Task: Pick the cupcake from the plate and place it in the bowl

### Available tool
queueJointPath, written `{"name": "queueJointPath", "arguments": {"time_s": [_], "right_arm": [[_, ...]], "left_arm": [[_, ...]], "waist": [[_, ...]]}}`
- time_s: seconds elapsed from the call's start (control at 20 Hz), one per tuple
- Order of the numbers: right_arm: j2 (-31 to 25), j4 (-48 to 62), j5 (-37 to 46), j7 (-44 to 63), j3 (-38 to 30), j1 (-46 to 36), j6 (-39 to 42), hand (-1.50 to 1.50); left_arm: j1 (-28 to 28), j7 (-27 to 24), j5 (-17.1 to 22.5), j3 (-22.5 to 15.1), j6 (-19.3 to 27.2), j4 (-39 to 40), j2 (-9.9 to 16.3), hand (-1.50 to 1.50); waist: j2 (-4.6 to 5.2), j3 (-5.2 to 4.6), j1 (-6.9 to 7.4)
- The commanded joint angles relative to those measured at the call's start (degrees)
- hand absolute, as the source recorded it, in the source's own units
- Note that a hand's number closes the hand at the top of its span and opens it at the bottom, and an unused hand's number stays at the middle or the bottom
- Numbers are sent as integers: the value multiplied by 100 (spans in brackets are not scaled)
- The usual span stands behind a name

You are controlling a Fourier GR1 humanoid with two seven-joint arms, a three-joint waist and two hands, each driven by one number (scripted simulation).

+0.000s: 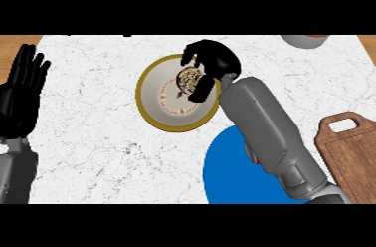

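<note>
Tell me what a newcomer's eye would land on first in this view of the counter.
First, the right hand curled over the cupcake in the gold-rimmed bowl at the middle of the white marble counter. Next, the bright blue plate at the lower edge, partly hidden by the grey forearm. The left hand rests open at the left edge, fingers up.

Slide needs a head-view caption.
Right hand curls around cupcake in bowl; blue plate waits nearby.
</note>
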Motion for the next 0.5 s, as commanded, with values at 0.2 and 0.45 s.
{"name": "queueJointPath", "arguments": {"time_s": [0.2,0.45], "right_arm": [[22,988,-1657,-832,-130,-11,-1010,-150],[22,831,-2174,-1494,-165,128,-2277,-150]], "left_arm": [[-186,-210,-107,-119,47,250,-148,0],[-286,-63,-120,-116,55,219,-80,0]], "waist": [[47,3,113],[11,7,80]]}}
